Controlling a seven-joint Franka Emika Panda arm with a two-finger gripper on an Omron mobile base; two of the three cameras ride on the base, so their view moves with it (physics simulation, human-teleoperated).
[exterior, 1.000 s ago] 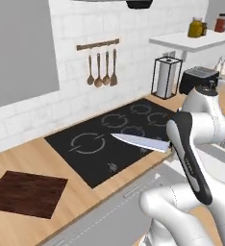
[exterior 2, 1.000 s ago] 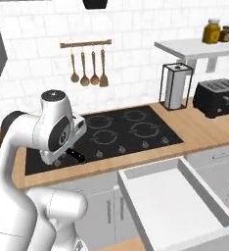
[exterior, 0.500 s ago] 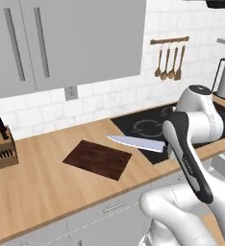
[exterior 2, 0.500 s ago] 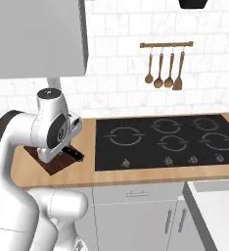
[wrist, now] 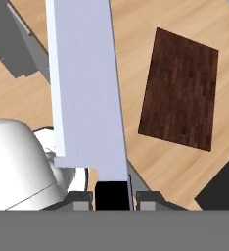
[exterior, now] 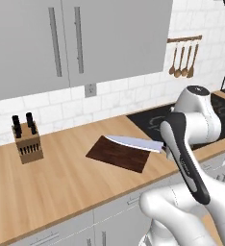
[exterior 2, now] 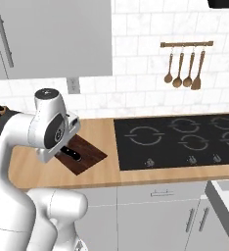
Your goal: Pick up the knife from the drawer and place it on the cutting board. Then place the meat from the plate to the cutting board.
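Observation:
My gripper is shut on the black handle of the knife. Its broad silver blade runs straight out ahead of the fingers. In the left base view the knife is held level in the air, its tip over the far left corner of the cutting board. That dark brown oblong board lies flat on the wooden counter, to the right of the blade in the hand view. From the right base view the black handle shows just under my hand, above the board. The meat and the plate are out of view.
A tan knife block with black handles stands on the counter to the left. The black hob lies to the right of the board, with wooden utensils hanging above it. A white corner of the open drawer juts out at the lower right.
The base has driven left along the counter, so the hob has slid right and the cutting board and knife block have come into view. The knife stays in my shut gripper.

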